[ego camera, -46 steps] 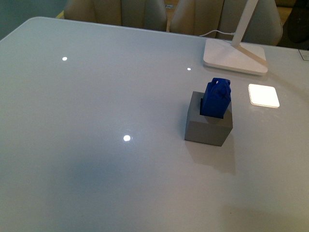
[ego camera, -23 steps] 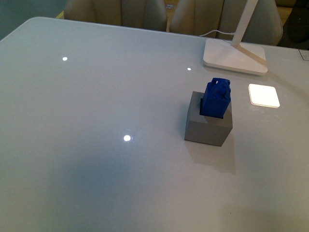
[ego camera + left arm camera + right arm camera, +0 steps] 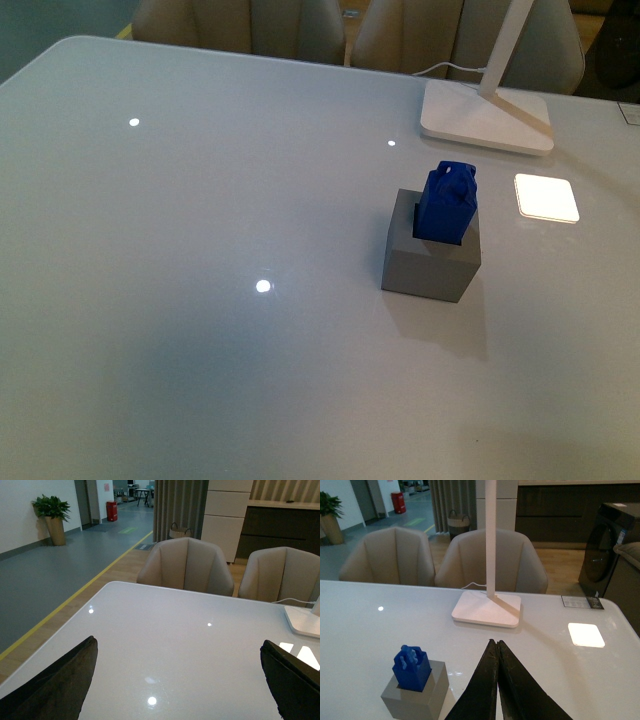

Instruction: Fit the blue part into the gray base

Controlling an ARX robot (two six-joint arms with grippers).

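above white table [image 3: 200,200], left claw [image 3: 177,645] hovers spread, right claw [image 3: 496,643] pinched closed, both empty.

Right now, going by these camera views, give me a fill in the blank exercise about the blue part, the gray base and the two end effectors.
1. The blue part stands in the square ___ in the top of the gray base.
2. The right end effector is ___, its fingers pressed together.
3. The left end effector is ___, its fingers spread wide apart.
4. The lamp beyond the gray base has a flat foot colored ___.
Missing words: hole, shut, open, white.
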